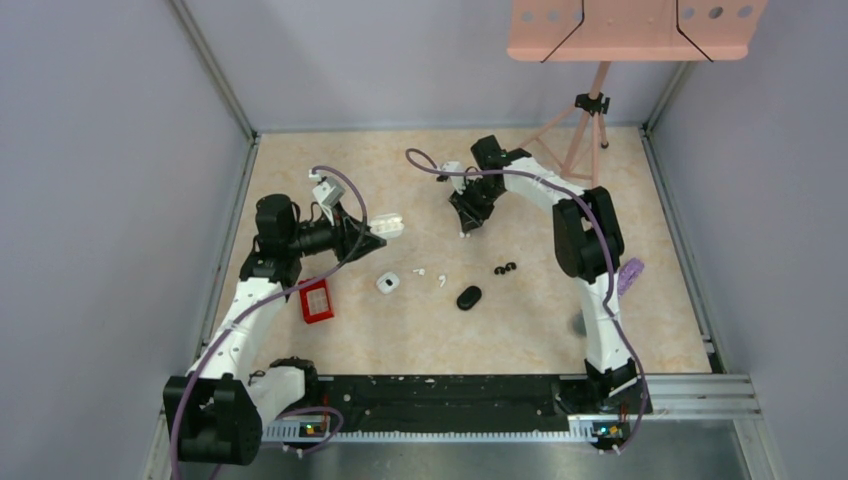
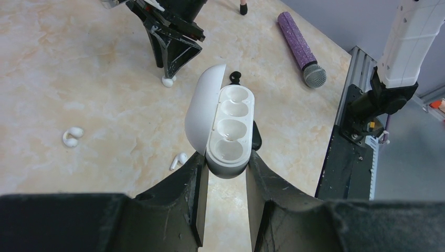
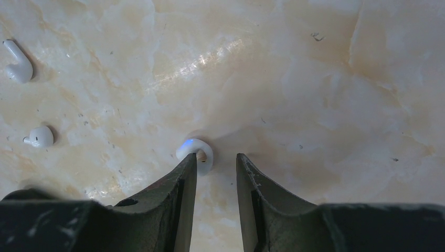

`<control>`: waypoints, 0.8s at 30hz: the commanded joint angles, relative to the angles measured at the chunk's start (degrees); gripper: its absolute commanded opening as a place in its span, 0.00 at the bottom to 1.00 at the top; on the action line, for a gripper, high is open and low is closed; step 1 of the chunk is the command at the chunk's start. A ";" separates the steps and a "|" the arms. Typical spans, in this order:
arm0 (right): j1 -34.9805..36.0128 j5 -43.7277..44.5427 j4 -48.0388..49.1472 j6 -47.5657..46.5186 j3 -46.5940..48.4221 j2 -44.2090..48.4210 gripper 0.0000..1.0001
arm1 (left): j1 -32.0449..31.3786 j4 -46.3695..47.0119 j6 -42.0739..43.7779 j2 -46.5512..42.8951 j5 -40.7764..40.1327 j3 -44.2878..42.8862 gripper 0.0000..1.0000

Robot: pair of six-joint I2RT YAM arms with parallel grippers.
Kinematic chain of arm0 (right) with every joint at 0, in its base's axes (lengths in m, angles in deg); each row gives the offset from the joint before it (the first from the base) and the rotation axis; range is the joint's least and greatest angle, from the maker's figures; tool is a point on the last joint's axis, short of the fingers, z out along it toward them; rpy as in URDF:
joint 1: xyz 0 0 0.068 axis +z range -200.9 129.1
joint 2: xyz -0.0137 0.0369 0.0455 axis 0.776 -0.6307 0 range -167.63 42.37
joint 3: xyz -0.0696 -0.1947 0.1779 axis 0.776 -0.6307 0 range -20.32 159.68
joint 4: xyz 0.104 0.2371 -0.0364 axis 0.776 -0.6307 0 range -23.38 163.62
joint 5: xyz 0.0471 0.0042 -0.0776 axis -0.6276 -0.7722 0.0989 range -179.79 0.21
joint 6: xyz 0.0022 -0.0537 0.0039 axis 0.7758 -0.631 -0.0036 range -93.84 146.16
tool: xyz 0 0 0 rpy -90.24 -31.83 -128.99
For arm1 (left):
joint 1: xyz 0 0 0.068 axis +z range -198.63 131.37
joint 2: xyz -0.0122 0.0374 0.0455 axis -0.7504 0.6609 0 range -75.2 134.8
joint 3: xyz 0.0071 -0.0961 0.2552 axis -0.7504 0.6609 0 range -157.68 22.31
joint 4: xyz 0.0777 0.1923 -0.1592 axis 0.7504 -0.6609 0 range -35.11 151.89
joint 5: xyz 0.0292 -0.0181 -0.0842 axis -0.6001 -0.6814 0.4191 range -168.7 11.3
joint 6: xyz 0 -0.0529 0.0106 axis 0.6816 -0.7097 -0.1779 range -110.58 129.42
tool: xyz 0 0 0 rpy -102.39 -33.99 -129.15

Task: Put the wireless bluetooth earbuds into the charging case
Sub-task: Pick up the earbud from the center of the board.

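Near edge: red box [image 1: 317, 300] lying on table [image 1: 330, 170] just beside L arm; small white case [image 1: 388, 284] and black oval case [image 1: 469, 297] sitting to its right, well apart from each other; white stemmed earbud [image 1: 419, 270] and second white earbud [image 1: 441, 281] lying loose between those two cases; black earbud pair [image 1: 506, 268] lying just beyond black oval case; purple mic [image 1: 630, 273] lying by R arm near right wall.

Mid-table: L gripper [image 2: 225, 157] pinching white charging case [image 2: 230, 126] by its lower end, holding it off the table; lid [image 2: 202, 107] standing open, on the left in L wrist cam; wells facing the cam.

Further back: R gripper [image 3: 215, 157] pointing down w/ tips right at table surface; jaws standing a narrow gap apart, bare table showing between them; white ring-shaped earbud [image 3: 195, 152] w/ blue light lying on table at tip of the finger on the left in R wrist cam, partly hidden behind it; contact – can't tell; not gripped, not in charging case.

Far: pink tripod [image 1: 590, 130] standing by back right corner.
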 commanded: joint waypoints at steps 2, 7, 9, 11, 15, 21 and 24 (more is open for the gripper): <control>0.04 -2.00 -0.44 -1.52 -0.19 0.28 0.33 | 0.32 0.87 0.28 -0.20 -0.37 -1.42 0.00; 0.07 -3.28 -0.37 -2.34 -2.76 1.80 0.33 | 0.32 1.20 0.21 -0.01 -0.51 -1.24 0.00; 0.07 -3.38 -0.34 -2.53 -3.48 2.26 0.33 | 0.32 1.41 0.06 0.07 -0.61 -1.15 0.00; 0.07 -3.45 -0.35 -2.58 -4.11 2.50 0.32 | 0.32 1.82 -0.05 0.21 -0.72 -1.02 0.00; 0.04 -4.18 -0.34 -2.71 -4.41 3.00 0.30 | 0.32 2.89 -0.64 0.32 -1.02 -0.69 0.00; 0.02 -5.51 -0.43 -3.14 -4.33 4.04 0.12 | 0.32 3.57 -1.07 0.40 -1.20 -0.31 0.00; 0.10 -6.52 -0.34 -3.65 -4.67 6.32 0.02 | 0.32 3.98 -1.03 0.58 -0.80 -0.23 0.00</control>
